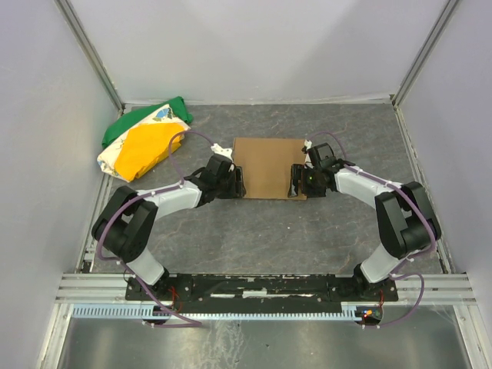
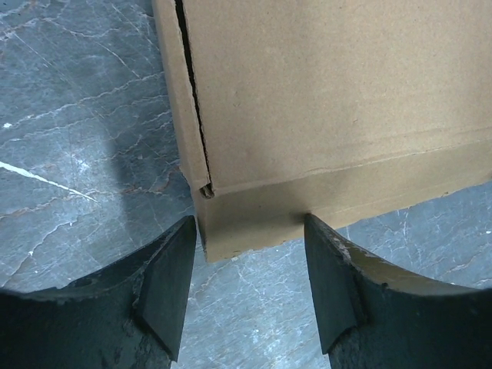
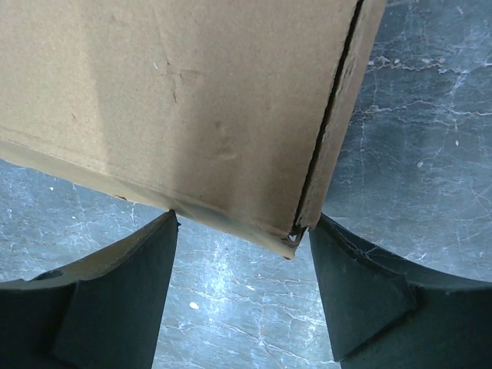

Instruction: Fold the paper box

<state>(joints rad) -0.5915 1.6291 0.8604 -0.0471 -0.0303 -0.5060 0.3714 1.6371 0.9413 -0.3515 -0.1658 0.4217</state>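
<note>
The paper box (image 1: pixel 269 165) is a shallow, closed brown cardboard box lying flat in the middle of the table. My left gripper (image 1: pixel 238 183) is at its near left corner. In the left wrist view that corner (image 2: pixel 231 223) lies between the tips of the open left gripper (image 2: pixel 250 223), and I cannot tell whether they touch it. My right gripper (image 1: pixel 296 183) is at the near right corner. In the right wrist view the box (image 3: pixel 177 100) fills the top, its corner between the tips of the open right gripper (image 3: pixel 246 219). A slit runs along each side flap.
A green, yellow and white cloth bundle (image 1: pixel 142 142) lies at the back left, near the left wall. Pale walls close in the table on the left, back and right. A metal rail (image 1: pixel 261 286) with the arm bases runs along the near edge.
</note>
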